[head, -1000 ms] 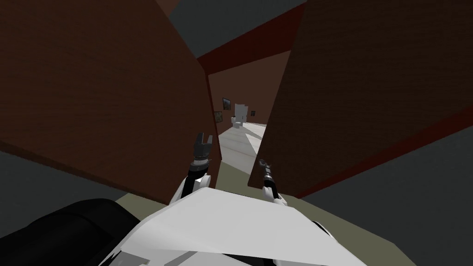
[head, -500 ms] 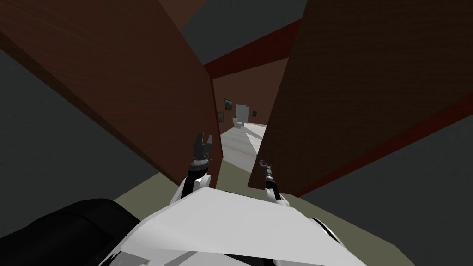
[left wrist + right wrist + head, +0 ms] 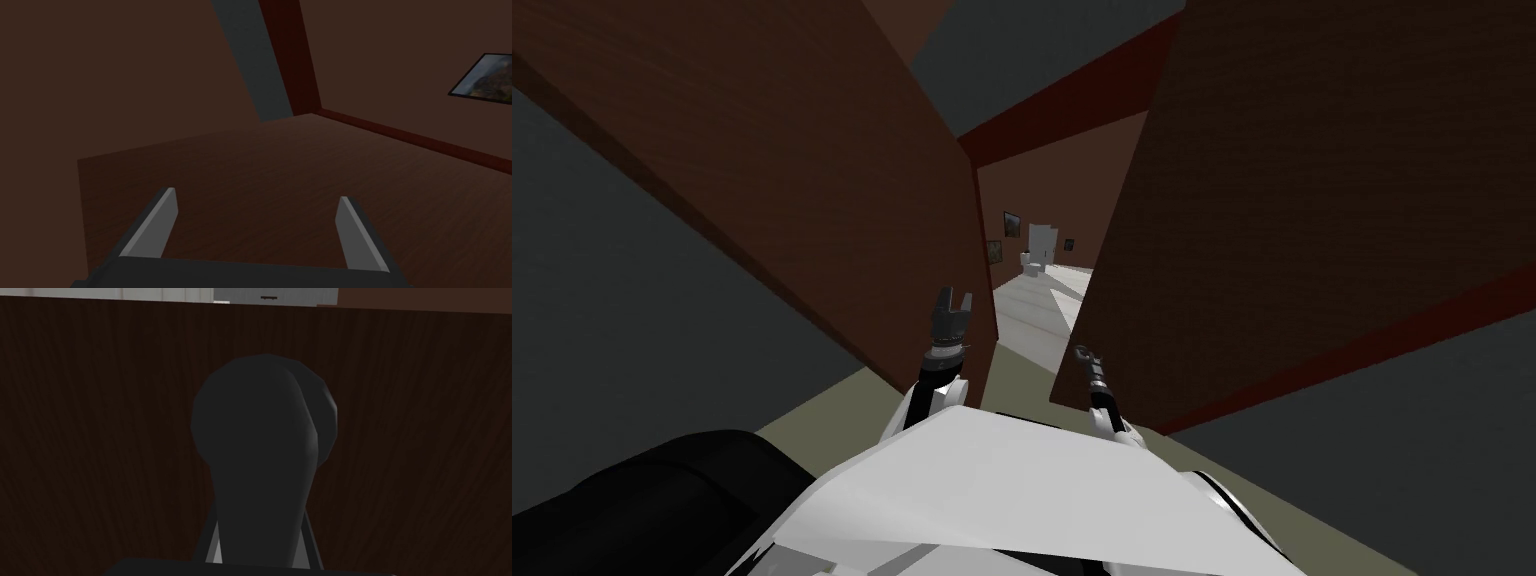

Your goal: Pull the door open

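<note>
Around door handle (image 3: 257, 438) — right tool (image 3: 1082, 354).

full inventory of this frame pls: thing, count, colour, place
Door: one, dark brown wood grain, right of the gap, ajar.
Door handle: one, black, on the door's face.
Panel: one, brown, left of the gap.
Door frame: one, dark red, over the gap.
Pictures: three, dark-framed, far wall beyond the gap.
Floor: pale, beyond the gap.
Left hand: open, empty, by the panel's edge.
Right hand: shut on the door handle.
</note>
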{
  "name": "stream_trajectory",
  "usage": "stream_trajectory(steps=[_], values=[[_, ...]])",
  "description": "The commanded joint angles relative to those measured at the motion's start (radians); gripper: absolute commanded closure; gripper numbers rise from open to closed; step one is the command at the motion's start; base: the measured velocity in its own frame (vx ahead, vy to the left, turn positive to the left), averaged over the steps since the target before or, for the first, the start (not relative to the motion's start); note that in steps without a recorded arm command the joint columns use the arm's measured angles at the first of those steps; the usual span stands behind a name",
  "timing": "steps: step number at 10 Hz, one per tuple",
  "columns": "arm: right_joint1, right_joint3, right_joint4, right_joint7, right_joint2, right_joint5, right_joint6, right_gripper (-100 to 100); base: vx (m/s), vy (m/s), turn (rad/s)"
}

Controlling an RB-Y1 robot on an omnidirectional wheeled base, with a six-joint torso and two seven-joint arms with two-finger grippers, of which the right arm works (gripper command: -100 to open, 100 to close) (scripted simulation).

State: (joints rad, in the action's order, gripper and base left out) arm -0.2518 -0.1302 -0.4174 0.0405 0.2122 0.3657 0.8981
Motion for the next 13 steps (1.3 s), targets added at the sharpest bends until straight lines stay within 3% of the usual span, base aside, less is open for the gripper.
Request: stream_trajectory(steps=[1,3,6,7,9,10,11,13], values=[[-0.005,-0.004,0.015,0.020,0.026,-0.011,0.008,100,0.017,0.020,0.218],[0.007,-0.003,0.004,0.016,0.027,-0.011,-0.003,100,0.045,0.033,0.121],[0.024,-0.014,0.006,0.049,0.054,-0.015,0.017,100,-0.155,-0.002,0.129],[0.024,-0.014,0.006,0.049,0.054,-0.015,0.017,100,-0.133,0.000,0.038],[0.046,-0.029,0.010,0.088,0.085,-0.019,0.042,100,-0.168,0.023,0.186],[0.046,-0.029,0.010,0.088,0.085,-0.019,0.042,100,-0.134,0.002,0.065],[0.060,-0.040,0.013,0.116,0.107,-0.022,0.059,100,-0.124,0.017,0.192],[0.060,-0.040,0.013,0.116,0.107,-0.022,0.059,100,-0.053,0.009,0.020]])
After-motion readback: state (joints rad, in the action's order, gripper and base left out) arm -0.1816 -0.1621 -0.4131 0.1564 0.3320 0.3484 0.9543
